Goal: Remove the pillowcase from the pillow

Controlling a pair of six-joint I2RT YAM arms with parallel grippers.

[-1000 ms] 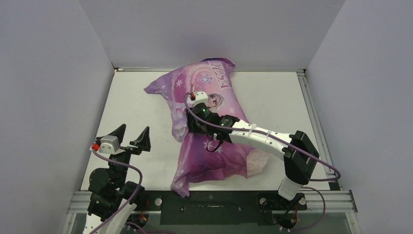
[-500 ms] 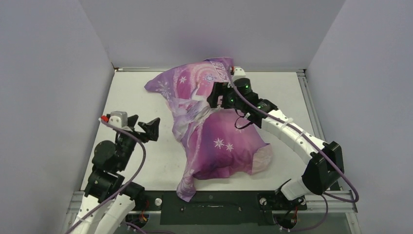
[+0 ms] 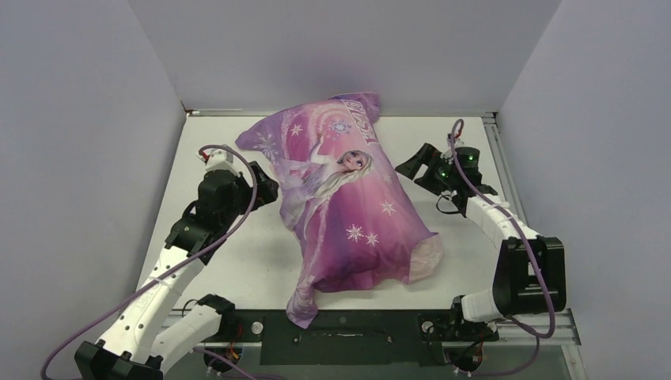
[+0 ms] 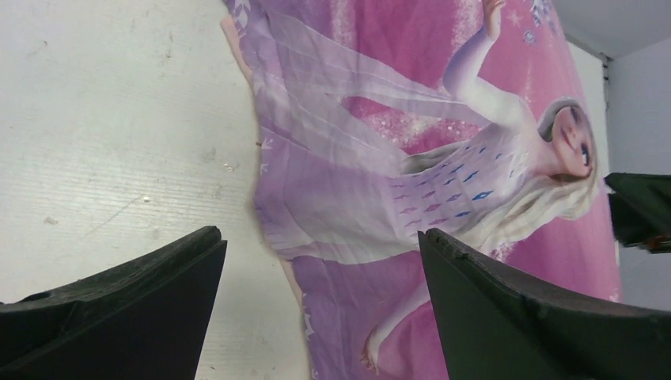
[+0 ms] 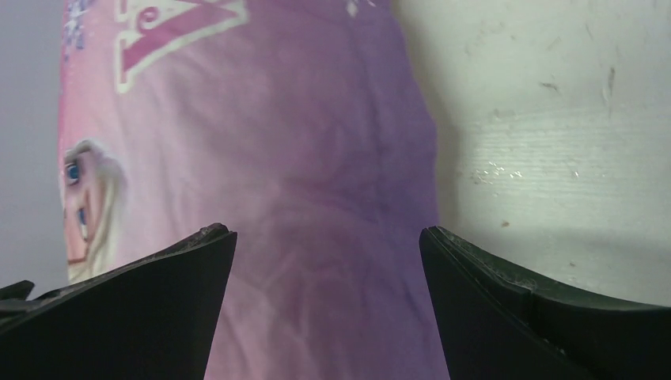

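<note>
Princess-print pillowcase (image 4: pixel 443 158) on pale table (image 4: pixel 111 119), beyond wide-apart jaws of left gripper (image 4: pixel 318 234)

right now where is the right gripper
In the top view the right gripper hovers open above the right side of the table, just right of the pillowcase, holding nothing.

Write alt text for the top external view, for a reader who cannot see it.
A plump purple-pink princess-print pillowcase lies diagonally across the white table. The left gripper, open, is close to its left edge; the right gripper, open, is off to its right, holding nothing.
</note>
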